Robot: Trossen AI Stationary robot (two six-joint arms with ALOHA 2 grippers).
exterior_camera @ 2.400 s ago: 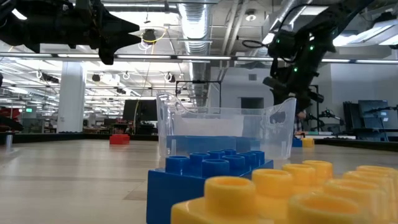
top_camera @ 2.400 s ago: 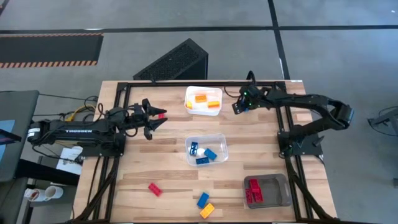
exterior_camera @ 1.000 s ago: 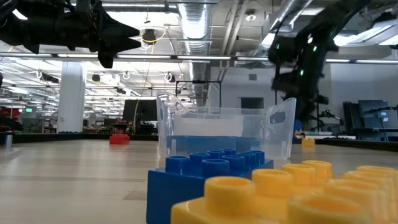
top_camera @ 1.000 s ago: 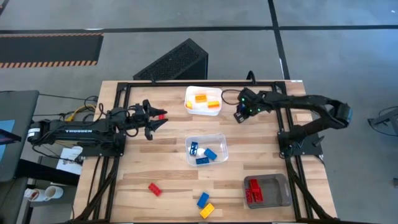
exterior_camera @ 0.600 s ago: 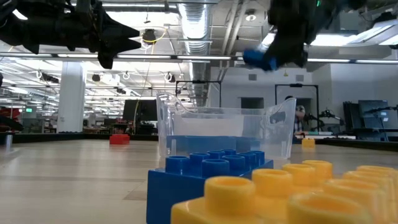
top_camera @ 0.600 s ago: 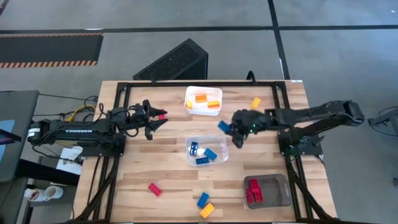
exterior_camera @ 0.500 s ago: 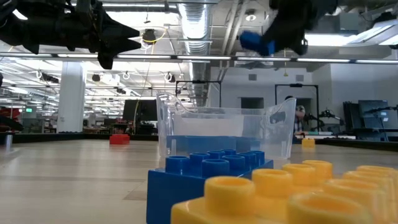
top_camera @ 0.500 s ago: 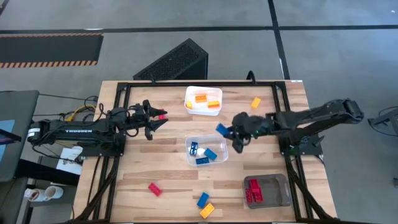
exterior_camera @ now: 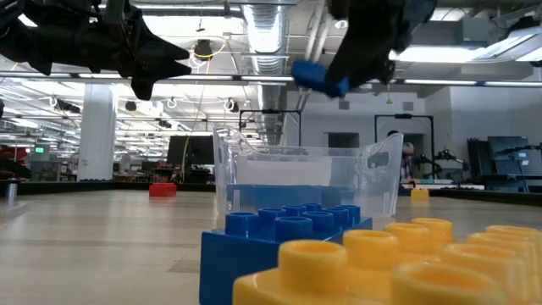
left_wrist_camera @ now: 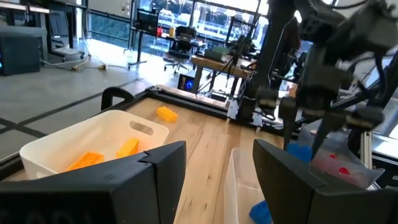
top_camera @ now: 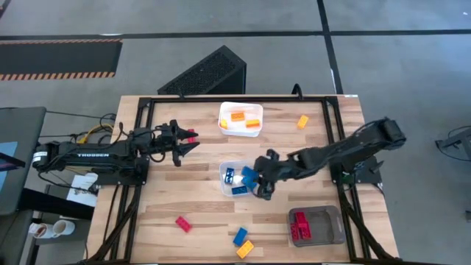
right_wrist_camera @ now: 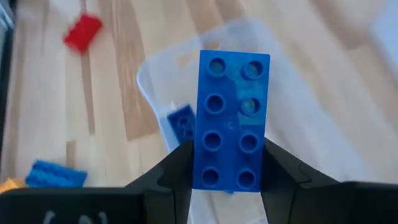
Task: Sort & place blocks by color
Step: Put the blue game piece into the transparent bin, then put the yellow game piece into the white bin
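My right gripper (top_camera: pixel 257 182) is shut on a blue block (right_wrist_camera: pixel 231 134) and hangs above the clear bin (top_camera: pixel 259 166), which holds several blue blocks. In the low view this block (exterior_camera: pixel 320 78) is well above the bin's rim (exterior_camera: pixel 305 152). My left gripper (top_camera: pixel 184 140) waits open and level at the table's left, high over a red block (exterior_camera: pixel 163 189) lying on the table. A white bin (top_camera: pixel 229 126) holds orange blocks. A grey tray (top_camera: pixel 333 227) holds red blocks. A yellow block (top_camera: pixel 302 121) lies loose at the far right. My right gripper pinches the blue block by its two long sides, near one end (right_wrist_camera: pixel 227 180), between its two fingers (right_wrist_camera: pixel 177 171). It comes slanting down from the table's right side, and the block reaches out ahead along the fingers. The block is lifted clear, its studs showing in the wrist view.
Loose red (top_camera: pixel 182 224), blue (top_camera: pixel 240 236) and yellow (top_camera: pixel 245 249) blocks lie near the front edge, close to the low camera. A black frame (top_camera: pixel 221 98) runs round the table. Bare wood lies between the left arm and the bins.
My right gripper has swung from beside the white bin toward the table's near left, rising and rolling, and has carried the blue block clear of the table to above the clear bin.
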